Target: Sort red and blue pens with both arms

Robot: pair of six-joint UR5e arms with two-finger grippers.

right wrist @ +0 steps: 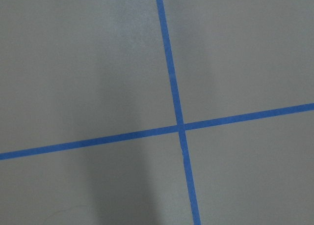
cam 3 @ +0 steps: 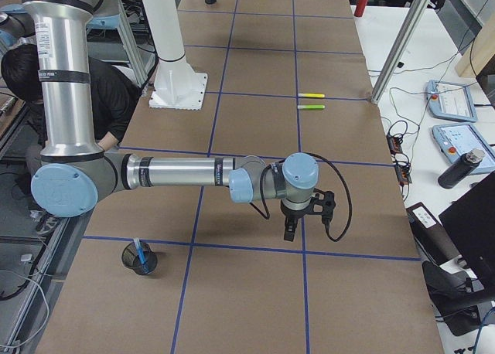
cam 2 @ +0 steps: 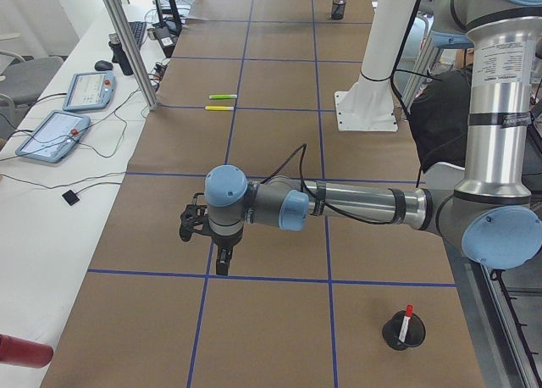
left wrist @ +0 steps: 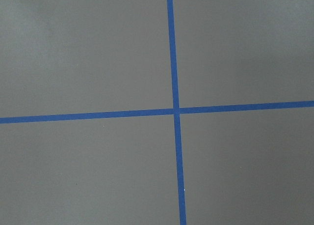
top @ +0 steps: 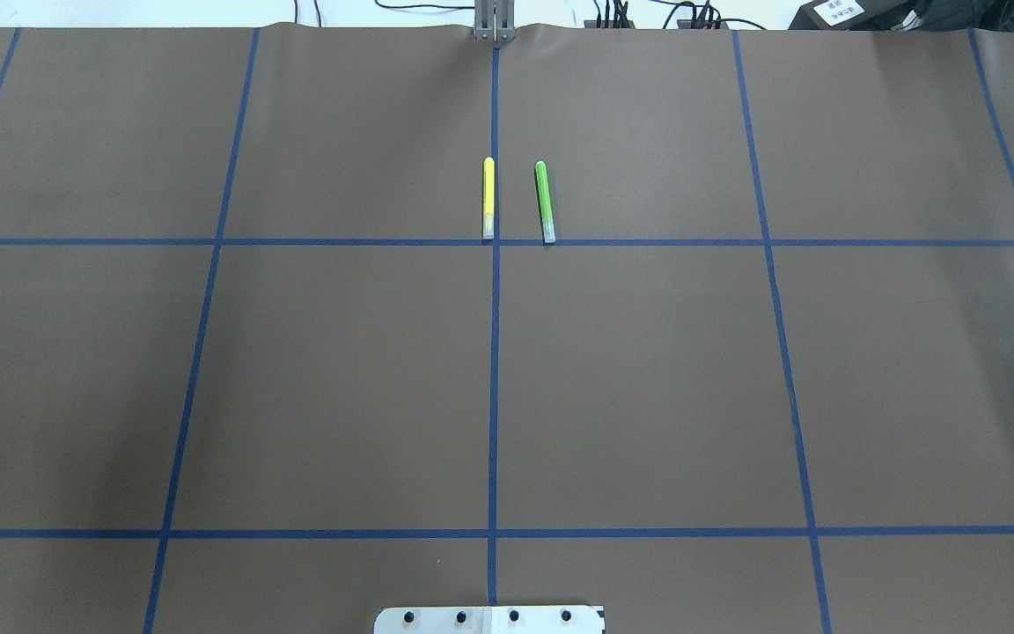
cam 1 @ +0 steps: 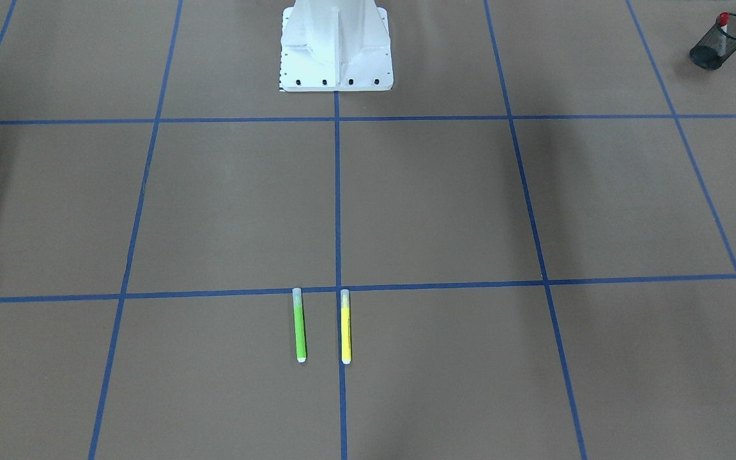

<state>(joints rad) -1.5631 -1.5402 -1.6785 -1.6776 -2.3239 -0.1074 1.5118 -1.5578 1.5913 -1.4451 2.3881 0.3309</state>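
White-barrelled, red-capped pen (cam 2: 407, 317) stands in black mesh cup (cam 2: 398, 335), table's left end. Blue-barrelled pen (cam 3: 139, 251) in second black mesh cup (cam 3: 138, 263), right end. Slim green marker (top: 545, 201) and yellow marker (top: 488, 198) lie parallel, far centre. Left gripper (cam 2: 222, 265) and right gripper (cam 3: 290, 232) hover above brown paper table (top: 340, 370); cannot tell whether jaws are spread or together.

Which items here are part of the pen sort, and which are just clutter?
Job:
red pen, in red pen's cup
blue pen, in blue pen's cup
left arm
right arm

Lying about:
green marker
yellow marker
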